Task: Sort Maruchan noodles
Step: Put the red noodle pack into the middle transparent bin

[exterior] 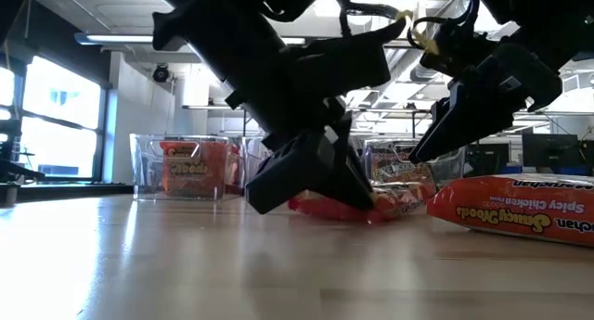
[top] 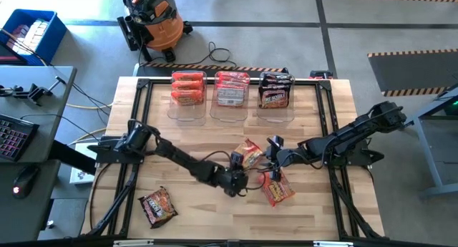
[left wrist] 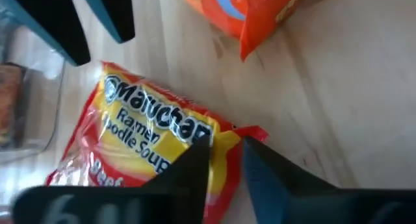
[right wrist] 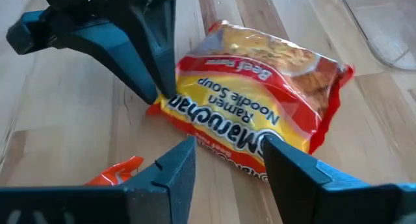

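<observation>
**Two grippers meet over one beef packet at mid-table**

Lying nearest the front edge of the wooden table [top: 308,111], a dark brown noodle packet [top: 157,207] sits alone at the left corner, well apart from both arms. Farther in, toward the right, an orange-red spicy chicken packet [top: 276,189] rests flat on the boards, and just beside it the left gripper [top: 240,180] is down at the centre of the table. Its fingers are pinched on one corner of the red-and-yellow beef packet [right wrist: 260,110], the packet's edge caught between them in the left wrist view. The right gripper [right wrist: 226,154] reaches in from the opposite side, its fingers standing apart above the table with nothing between them, clear of the packet. Seen from table height, the beef packet lies low on the wood beneath both dark arms. At the far edge stand three clear bins in a row: the left bin [top: 187,112] holding orange-red packets, the middle bin [top: 230,114] red-and-white ones, the right bin [top: 276,115] dark packets. Beyond the table, an orange shop vacuum [top: 152,21] stands on the floor.
</observation>
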